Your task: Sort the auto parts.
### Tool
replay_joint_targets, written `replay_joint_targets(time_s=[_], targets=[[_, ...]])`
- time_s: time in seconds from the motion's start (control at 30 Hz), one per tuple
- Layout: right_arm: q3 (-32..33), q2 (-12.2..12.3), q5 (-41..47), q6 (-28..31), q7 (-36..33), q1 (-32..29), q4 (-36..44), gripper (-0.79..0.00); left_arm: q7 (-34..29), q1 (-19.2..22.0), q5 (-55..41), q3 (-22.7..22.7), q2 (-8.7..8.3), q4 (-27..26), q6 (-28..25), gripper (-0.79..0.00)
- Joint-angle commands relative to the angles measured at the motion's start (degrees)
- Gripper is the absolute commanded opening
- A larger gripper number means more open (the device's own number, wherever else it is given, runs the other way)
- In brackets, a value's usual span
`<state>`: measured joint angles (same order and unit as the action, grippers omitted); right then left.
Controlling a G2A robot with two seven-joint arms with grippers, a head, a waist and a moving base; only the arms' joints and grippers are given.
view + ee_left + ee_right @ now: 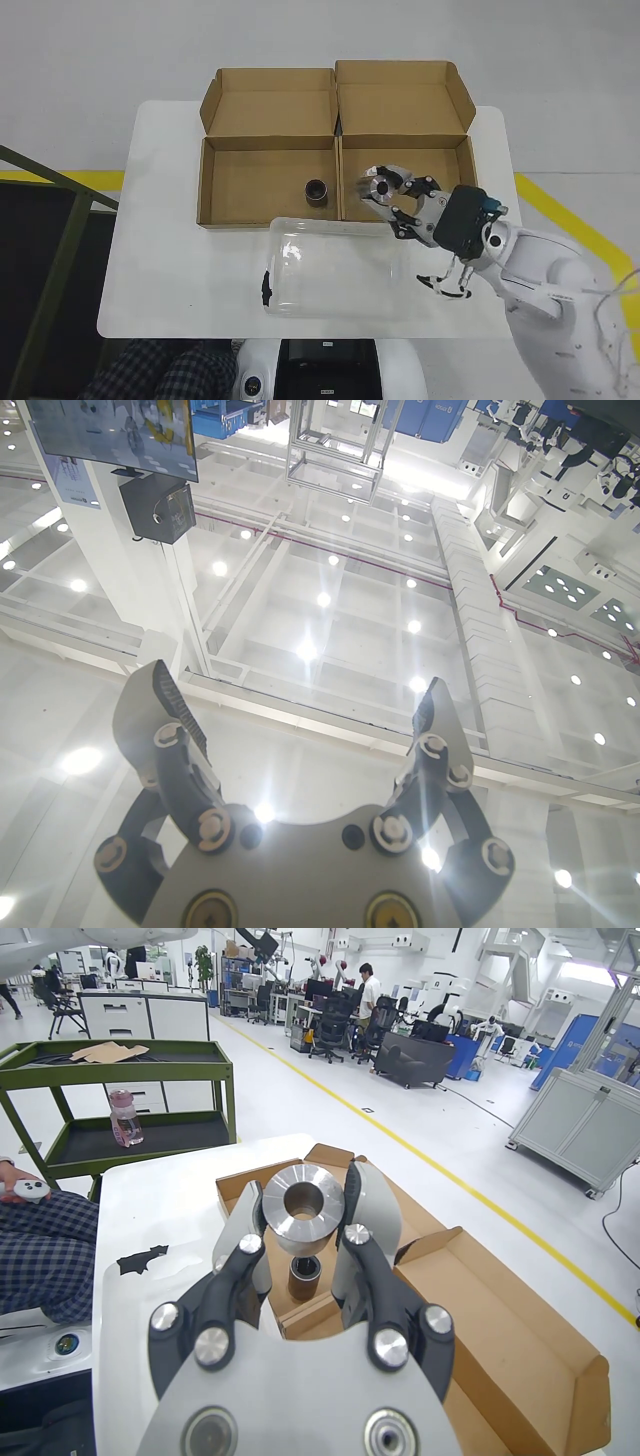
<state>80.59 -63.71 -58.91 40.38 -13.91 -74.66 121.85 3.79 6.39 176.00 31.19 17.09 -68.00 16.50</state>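
My right gripper [383, 190] is shut on a silver metal ring [379, 185] and holds it above the near left part of the right cardboard box [445, 165]. In the right wrist view the ring [303, 1208] sits between the fingers of that gripper [305, 1200], its bore facing the camera. A dark cylindrical sleeve [318, 190] stands upright in the left cardboard box [250, 185], and it appears beyond the ring as the sleeve [303, 1278]. My left gripper [295, 700] is open with nothing in it and points up at the ceiling.
A clear plastic bin [340, 270] lies on the white table [160, 250] in front of the boxes, with a black scrap [266, 292] at its left end. Both box lids [270, 100] stand open at the back. A green cart [125, 1128] stands beyond the table.
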Motion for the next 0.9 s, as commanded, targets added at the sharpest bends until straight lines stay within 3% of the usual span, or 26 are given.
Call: replay_joint_targets(time_s=[0.0, 0.87], targets=[[-0.6, 0.0, -0.5, -0.2, -0.4, 0.3, -0.2, -0.785, 0.0, 0.0, 0.0, 0.0, 0.0, 0.0, 0.0, 0.0], [-22.4, -2.9, -12.9, -9.4, -6.7, 12.9, -14.4, -0.785, 0.0, 0.0, 0.0, 0.0, 0.0, 0.0, 0.0, 0.0]])
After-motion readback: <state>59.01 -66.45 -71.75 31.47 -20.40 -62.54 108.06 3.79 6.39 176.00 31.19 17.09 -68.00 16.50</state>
